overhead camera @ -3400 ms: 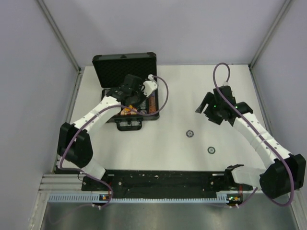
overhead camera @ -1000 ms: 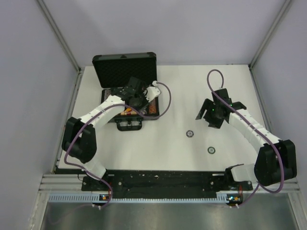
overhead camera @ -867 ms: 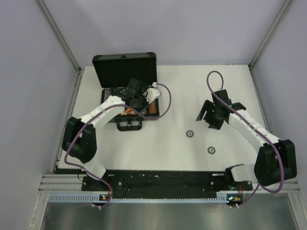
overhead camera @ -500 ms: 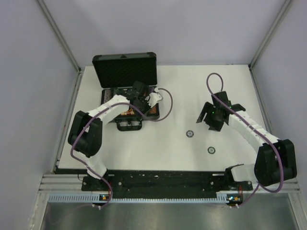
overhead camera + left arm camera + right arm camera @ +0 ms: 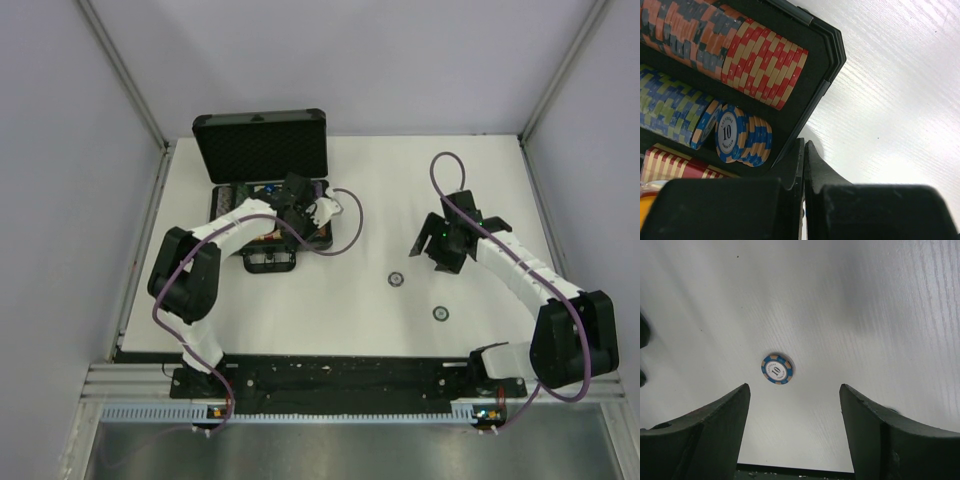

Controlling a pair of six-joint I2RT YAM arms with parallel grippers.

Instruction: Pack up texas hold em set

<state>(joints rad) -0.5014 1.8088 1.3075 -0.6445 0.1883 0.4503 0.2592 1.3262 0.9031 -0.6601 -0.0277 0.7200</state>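
The black case (image 5: 262, 146) of the texas hold em set lies open at the back left, its lid standing up. Rows of chips fill its tray: red and cream (image 5: 765, 70), orange and grey (image 5: 687, 32), blue and green (image 5: 667, 107). A short stack of blue chips (image 5: 742, 141) marked 10 sits beside them. My left gripper (image 5: 316, 213) (image 5: 805, 146) is shut at the tray's front edge, with nothing visible between its fingers. My right gripper (image 5: 434, 246) (image 5: 794, 390) hangs open over the table. A loose blue chip (image 5: 777, 369) (image 5: 396, 279) lies just ahead of it.
A second loose chip (image 5: 440, 313) lies on the white table (image 5: 480, 180) nearer the front. The case's handle (image 5: 270, 262) points toward the arms. Grey walls (image 5: 60, 200) close in the table on the left, right and back.
My left gripper has closed and come down from over the tray to its front edge. The right arm has come down lower and stays open.
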